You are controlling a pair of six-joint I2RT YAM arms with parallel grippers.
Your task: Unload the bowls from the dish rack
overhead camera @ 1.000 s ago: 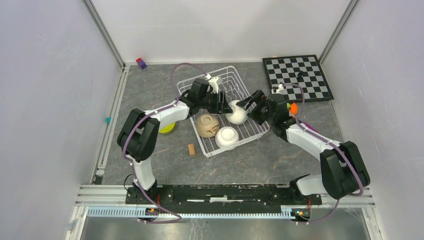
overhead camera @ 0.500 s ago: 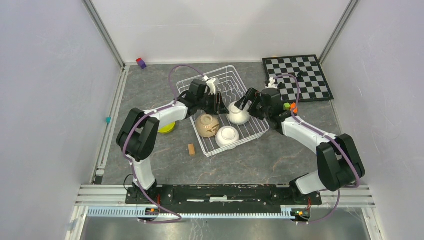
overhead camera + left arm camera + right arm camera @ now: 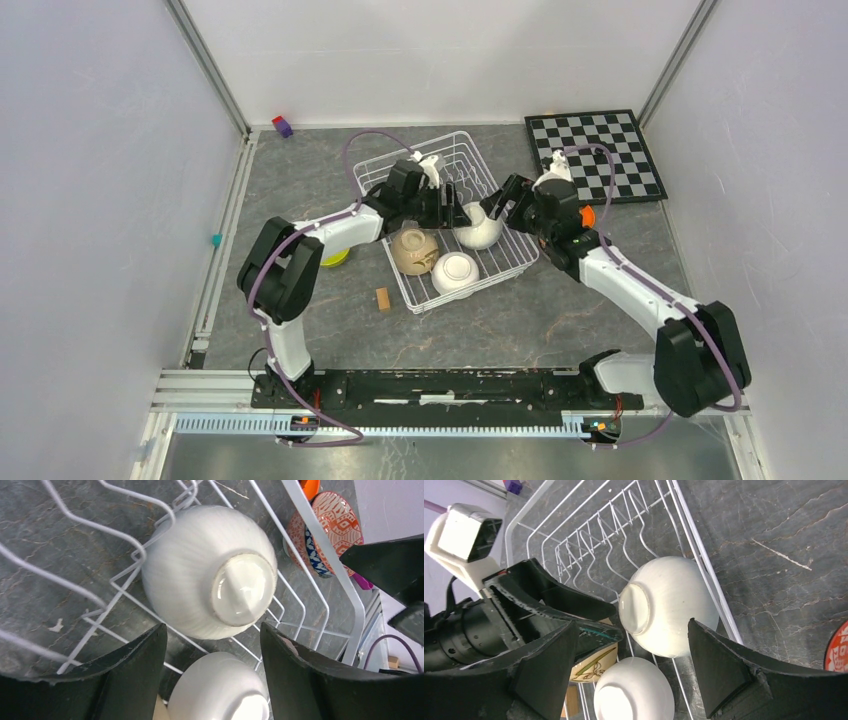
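Observation:
The white wire dish rack (image 3: 460, 150) holds three bowls. A white bowl (image 3: 478, 231) lies on its side by the rack's right wall, foot toward my left gripper (image 3: 455, 208). A tan bowl (image 3: 413, 250) and a second white bowl (image 3: 454, 272) sit nearer. In the left wrist view the open left gripper (image 3: 212, 650) points at the tipped bowl (image 3: 210, 570) without touching it. My right gripper (image 3: 631, 645) is open too, its fingers either side of that bowl (image 3: 669, 605). A lime-yellow bowl (image 3: 337, 259) sits left of the rack. Red-speckled (image 3: 330, 520) and blue-and-white (image 3: 312, 555) bowls are stacked right of it.
A chessboard (image 3: 595, 155) with a few pieces lies at the back right. A small wooden block (image 3: 382, 298) is on the table by the rack's near-left corner. A purple and red block (image 3: 283, 125) sits at the back left. Walls enclose three sides.
My left gripper has barely moved and its jaws have widened. My right gripper has shifted a little toward the back. The bowls have stayed in place.

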